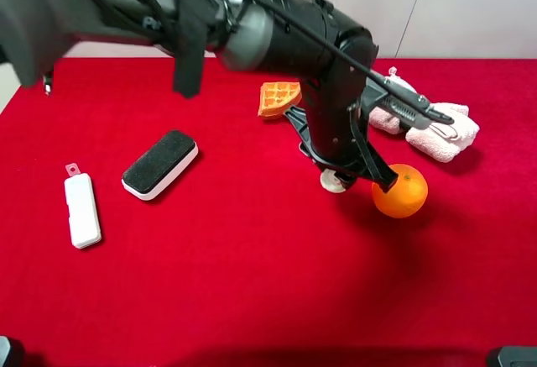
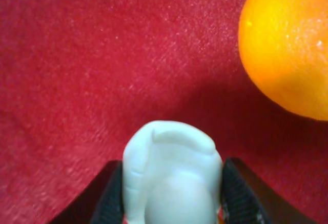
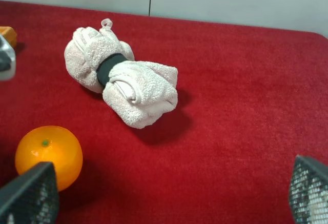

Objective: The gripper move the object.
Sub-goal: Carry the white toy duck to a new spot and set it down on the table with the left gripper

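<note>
The object, a small cream-white lumpy piece, sits between the two black fingers of my left gripper, which is shut on it. In the exterior high view the left arm reaches across the middle. There the gripper holds the object low over the red cloth, just left of an orange. I cannot tell whether the object touches the cloth. My right gripper is open and empty, its fingertips wide apart, and it looks toward the orange and a pink rolled towel.
The orange also shows close to the object in the left wrist view. The pink towel lies at back right. A waffle piece lies behind the arm. A black-topped eraser and a white rectangular case lie at left.
</note>
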Tool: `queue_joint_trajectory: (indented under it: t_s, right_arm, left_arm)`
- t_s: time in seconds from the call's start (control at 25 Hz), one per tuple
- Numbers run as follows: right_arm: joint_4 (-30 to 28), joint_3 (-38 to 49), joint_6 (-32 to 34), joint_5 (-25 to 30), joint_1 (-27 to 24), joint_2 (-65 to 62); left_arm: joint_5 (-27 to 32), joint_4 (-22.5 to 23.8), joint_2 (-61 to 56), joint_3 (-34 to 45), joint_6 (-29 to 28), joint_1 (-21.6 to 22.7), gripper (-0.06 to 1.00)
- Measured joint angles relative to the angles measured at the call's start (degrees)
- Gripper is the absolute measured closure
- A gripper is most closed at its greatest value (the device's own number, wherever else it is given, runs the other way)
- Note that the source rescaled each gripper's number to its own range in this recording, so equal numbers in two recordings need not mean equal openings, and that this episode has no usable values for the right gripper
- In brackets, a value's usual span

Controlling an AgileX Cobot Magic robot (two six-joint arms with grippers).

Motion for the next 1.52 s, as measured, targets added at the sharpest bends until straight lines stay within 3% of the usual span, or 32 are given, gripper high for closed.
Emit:
queue_joint_trajectory:
  t_s: [1.04, 1.16, 1.4, 1.52]
  right_arm:
    - [0.0, 0.0, 0.0, 0.0, 0.0, 0.0]
    - [0.0, 0.0, 0.0, 0.0, 0.0, 0.0]
    - [0.0, 0.0, 0.0, 0.0, 0.0, 0.0]
    - [0.0, 0.0, 0.0, 0.0, 0.0, 0.0]
  left_arm:
    - [-2.4, 0.0, 2.4, 0.0, -2.9, -0.6, 0.93]
    - [-2.4, 0.0, 2.4, 0.0, -3.0, -0.6, 0.79]
    - [-2.4, 0.0, 2.4, 0.0, -3.0, -0.6, 0.40]
    - [-2.4, 0.0, 2.4, 0.0, -3.0, -0.6, 0.31]
